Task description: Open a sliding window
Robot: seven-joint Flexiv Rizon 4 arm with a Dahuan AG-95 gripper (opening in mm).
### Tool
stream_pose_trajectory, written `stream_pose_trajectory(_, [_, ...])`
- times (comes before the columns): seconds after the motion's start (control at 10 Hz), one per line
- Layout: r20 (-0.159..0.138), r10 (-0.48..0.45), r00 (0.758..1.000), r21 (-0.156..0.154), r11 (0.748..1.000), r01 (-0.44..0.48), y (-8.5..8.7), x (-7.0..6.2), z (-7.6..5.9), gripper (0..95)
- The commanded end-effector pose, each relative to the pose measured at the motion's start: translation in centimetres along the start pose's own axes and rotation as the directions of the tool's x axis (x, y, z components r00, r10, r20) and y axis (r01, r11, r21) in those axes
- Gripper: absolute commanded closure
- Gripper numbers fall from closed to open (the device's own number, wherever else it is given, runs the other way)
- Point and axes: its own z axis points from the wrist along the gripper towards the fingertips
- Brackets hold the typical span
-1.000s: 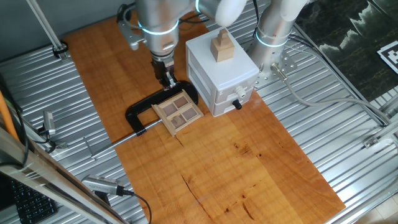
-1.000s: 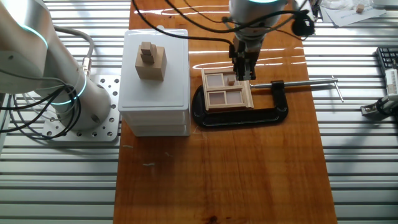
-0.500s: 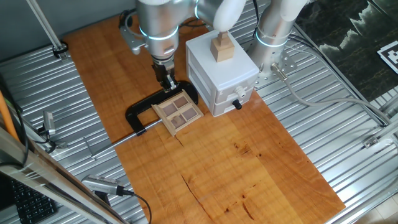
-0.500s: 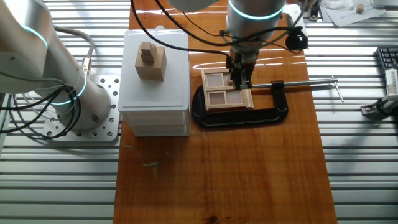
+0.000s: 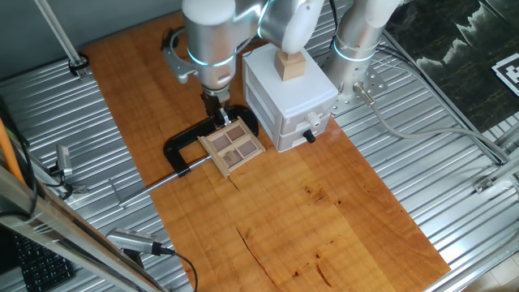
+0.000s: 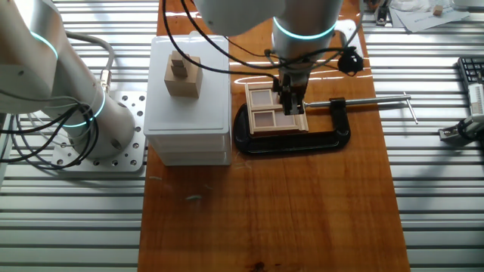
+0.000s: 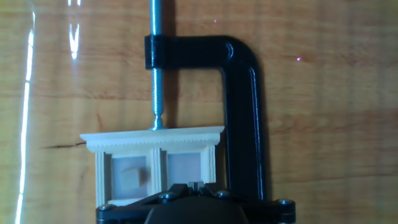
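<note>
End effector point(image 6: 291, 108) sits on the sliding window point(image 6: 275, 110), clenched. Sash-engaging step; next, push toward 9 o'clock.

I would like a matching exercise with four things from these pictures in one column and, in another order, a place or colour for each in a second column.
Things:
1. sliding window
2. C-clamp
3. small wooden block
4. gripper

Descriptions:
A. black, holding the frame
B. on top of the white box
C. light wood, lying flat on the board
D. low over the window's panes

Pairs: 1-C, 2-A, 3-B, 4-D
</note>
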Motion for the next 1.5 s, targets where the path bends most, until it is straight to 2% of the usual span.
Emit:
stream_pose_trajectory(0.1, [0.003,0.008,1.0,0.006,1.0,-0.008,0.19,-0.01,0.71,95.0])
stream_pose_trajectory(0.4, [0.001,0.011,1.0,0.008,1.0,-0.011,0.76,0.84,1.28,95.0])
stream_pose_trajectory(1.5, [-0.009,0.002,1.0,0.008,1.0,-0.002,0.75,0.84,1.32,95.0])
